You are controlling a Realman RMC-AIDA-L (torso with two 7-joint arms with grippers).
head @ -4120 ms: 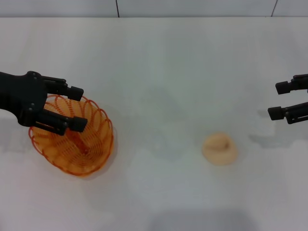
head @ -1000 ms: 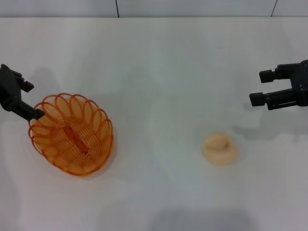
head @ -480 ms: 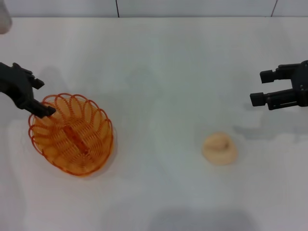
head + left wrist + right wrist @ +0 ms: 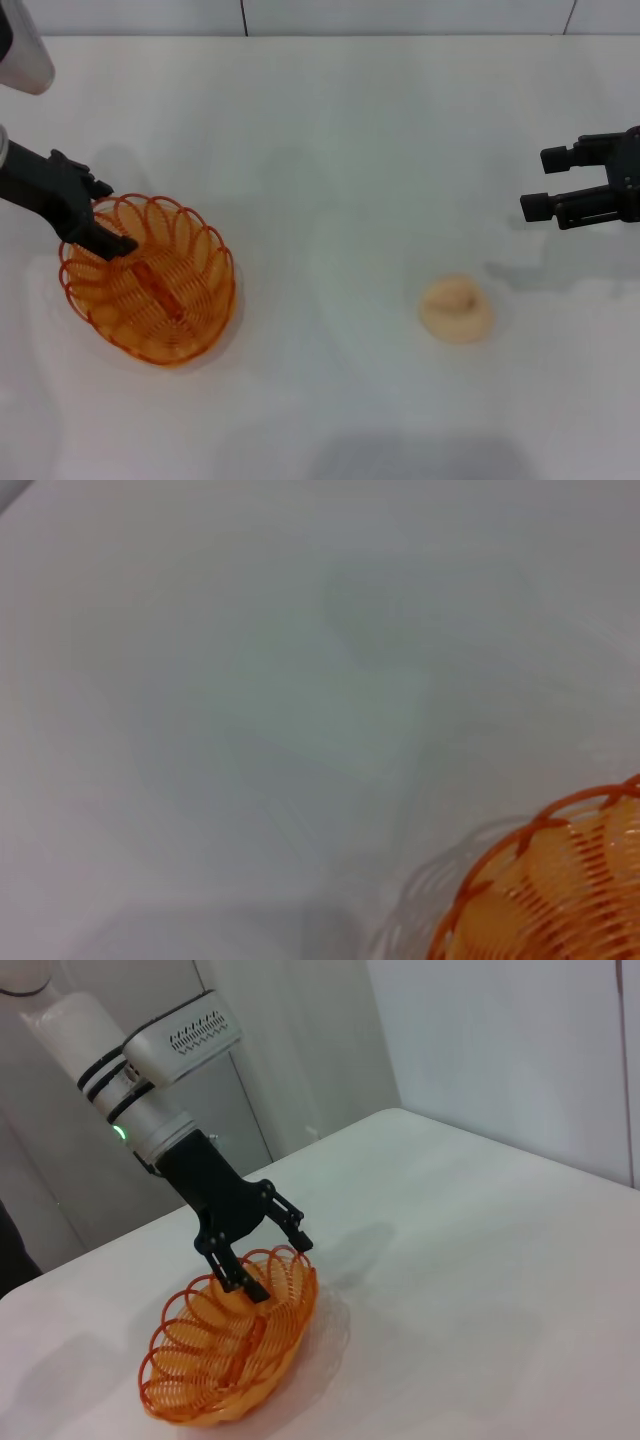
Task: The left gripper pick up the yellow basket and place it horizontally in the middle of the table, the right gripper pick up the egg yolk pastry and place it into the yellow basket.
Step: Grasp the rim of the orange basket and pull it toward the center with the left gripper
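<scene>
At lower left of the head view, on the table (image 4: 330, 140): yellow basket (image 4: 150, 285), oval orange-yellow wire, looped scalloped rim, see-through sides. Over its upper-left rim: left gripper (image 4: 108, 215), fingers spread, one tip inside the rim; farther in over the basket than half a second ago. At lower right: egg yolk pastry (image 4: 456, 309), pale domed round, unmoved. At right edge: right gripper (image 4: 545, 182), fingers apart, unchanged.

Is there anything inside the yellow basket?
No food yet. The yellow basket holds only one finger of the left claw, dipping inside its rim. The egg yolk pastry sits apart on the table, below the open right claw.
</scene>
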